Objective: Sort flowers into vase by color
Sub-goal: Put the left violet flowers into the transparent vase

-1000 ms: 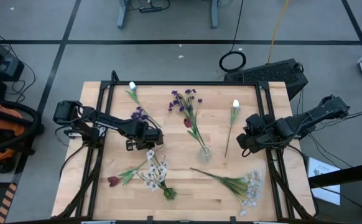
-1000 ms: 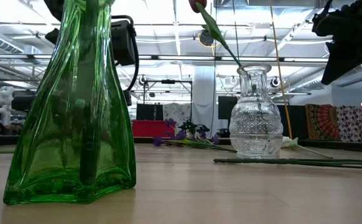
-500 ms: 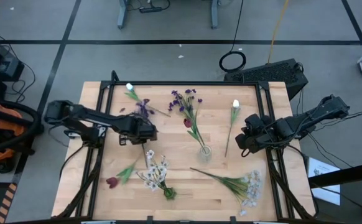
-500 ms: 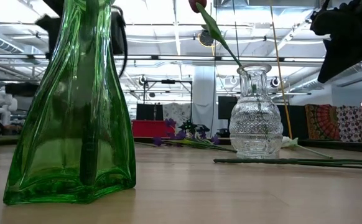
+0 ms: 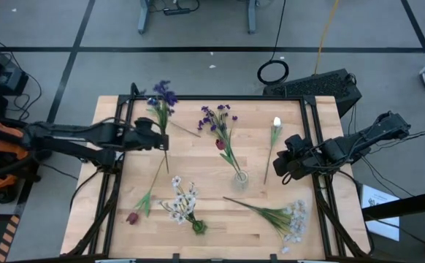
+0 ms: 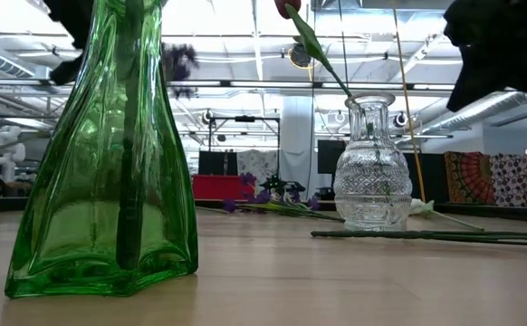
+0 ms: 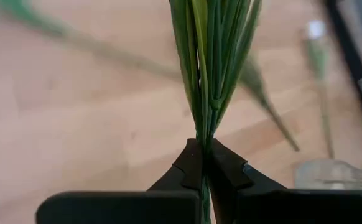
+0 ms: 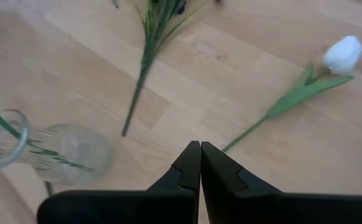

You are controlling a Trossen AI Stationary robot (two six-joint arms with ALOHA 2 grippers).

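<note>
My left gripper (image 5: 161,142) (image 7: 203,149) is over the table's far left part, shut on a purple flower (image 5: 165,95) whose bloom (image 6: 180,63) shows high above the table. My right gripper (image 5: 280,170) (image 8: 200,146) hovers shut near a white tulip (image 5: 276,123) (image 8: 343,53) lying on the table. The clear vase (image 5: 239,177) (image 6: 372,177) holds a dark red tulip (image 5: 220,144). White flowers (image 5: 182,201) stand in the green vase (image 5: 198,226) (image 6: 110,172). Another purple flower (image 5: 216,117), a white spray (image 5: 291,219), a dark red tulip (image 5: 132,218) and a white bud (image 5: 152,101) lie flat. My left gripper pinches the purple flower's bundle of green stems (image 7: 204,124) between its two fingertips, at the lower part of the stems. The stems run straight on ahead of the fingers. The flower is lifted clear of the table, its bloom toward the far edge.
A black frame (image 5: 125,109) borders the table's left, far and right sides. The two vases stand in the middle and near-middle. Bare wood shows between the green vase and the white spray, and at the near left corner.
My left gripper has moved from beside the green vase's flowers toward the table's far left and risen, now shut on the purple flower. The flower has swung with it, its bloom now over the far edge and lifted clear. The right arm has barely moved.
</note>
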